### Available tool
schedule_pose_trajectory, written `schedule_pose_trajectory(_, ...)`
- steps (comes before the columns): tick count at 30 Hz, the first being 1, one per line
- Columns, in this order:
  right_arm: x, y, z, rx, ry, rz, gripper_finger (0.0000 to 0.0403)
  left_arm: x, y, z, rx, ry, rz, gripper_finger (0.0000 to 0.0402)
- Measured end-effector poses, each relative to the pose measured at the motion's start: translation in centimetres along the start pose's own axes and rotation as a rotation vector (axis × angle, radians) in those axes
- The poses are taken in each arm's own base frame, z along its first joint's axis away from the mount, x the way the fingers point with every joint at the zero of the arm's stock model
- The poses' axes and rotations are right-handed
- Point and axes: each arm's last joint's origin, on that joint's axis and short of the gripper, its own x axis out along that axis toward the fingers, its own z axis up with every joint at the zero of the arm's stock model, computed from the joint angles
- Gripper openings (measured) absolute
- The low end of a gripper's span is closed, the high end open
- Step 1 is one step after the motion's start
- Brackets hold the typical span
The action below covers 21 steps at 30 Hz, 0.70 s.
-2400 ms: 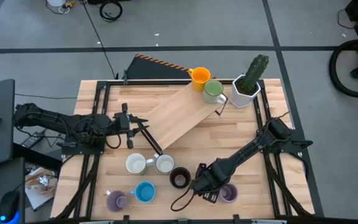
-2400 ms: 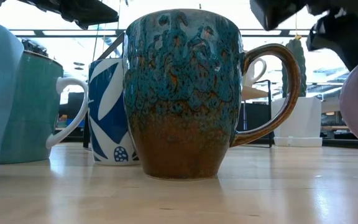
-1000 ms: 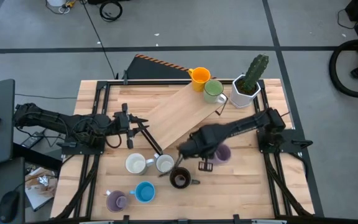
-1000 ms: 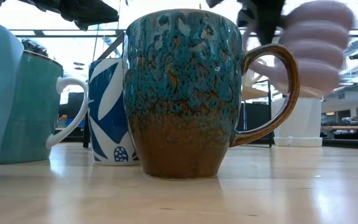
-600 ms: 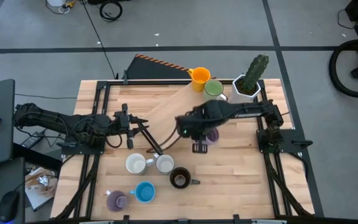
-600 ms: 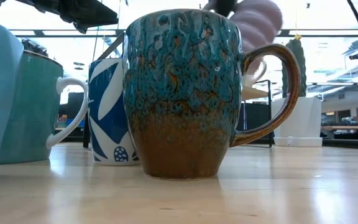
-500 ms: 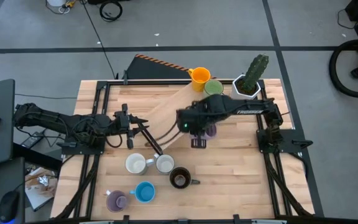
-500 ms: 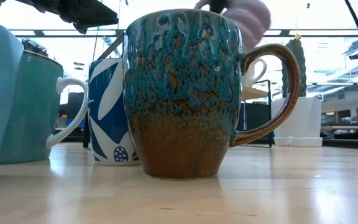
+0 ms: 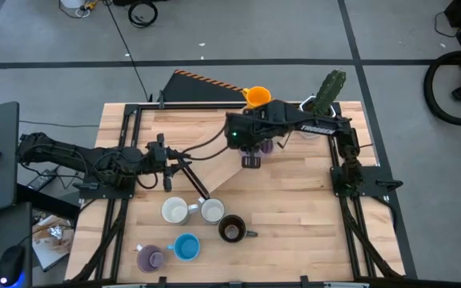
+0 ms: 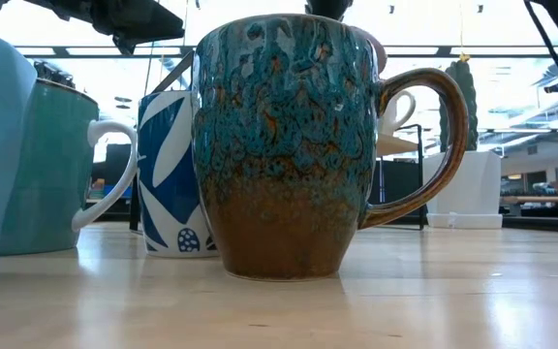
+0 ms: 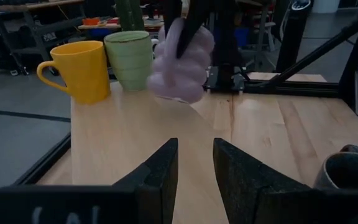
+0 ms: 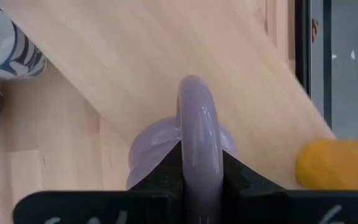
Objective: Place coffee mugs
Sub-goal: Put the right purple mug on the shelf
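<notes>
My right gripper (image 9: 258, 144) hangs over the slanted wooden board (image 9: 222, 164), shut on a purple mug (image 11: 179, 62). At the board's far end stand an orange mug (image 11: 82, 68) and a green mug (image 11: 129, 59); in the high view my right arm covers the green one. Two white mugs (image 9: 174, 210), a dark brown mug (image 9: 230, 230), a blue mug (image 9: 186, 246) and another purple mug (image 9: 149, 258) stand on the table near its front. My left gripper (image 11: 194, 165) waits at the left, level, open, with nothing between its fingers. My right gripper pinches the purple mug's handle (image 12: 197, 134) between its two fingers (image 12: 166, 171), which come from above and point steeply down. The mug body (image 12: 157, 149) hangs below the fingers, tilted, lifted clear above the board.
A white pot with a cactus (image 9: 325, 98) stands at the far right corner. Black frame rails (image 9: 346, 160) run along the table's sides. Bare wood (image 9: 294, 216) lies right of the mugs at the front.
My right gripper has carried the purple mug from the table's front toward the far edge and upward. It is now over the board, close to the orange and green mugs. The mug has been lifted off the table, and the gripper has turned as it went.
</notes>
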Motion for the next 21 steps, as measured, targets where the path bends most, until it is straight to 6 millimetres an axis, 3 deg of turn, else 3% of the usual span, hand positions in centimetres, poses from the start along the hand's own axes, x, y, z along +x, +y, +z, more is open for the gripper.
schedule_pose_trajectory(21,2.1,-2.0,0.3,0.008,-0.019,0.047,0.0048,0.0,0.0,0.1,-0.004,-0.006,0.000,0.0107)
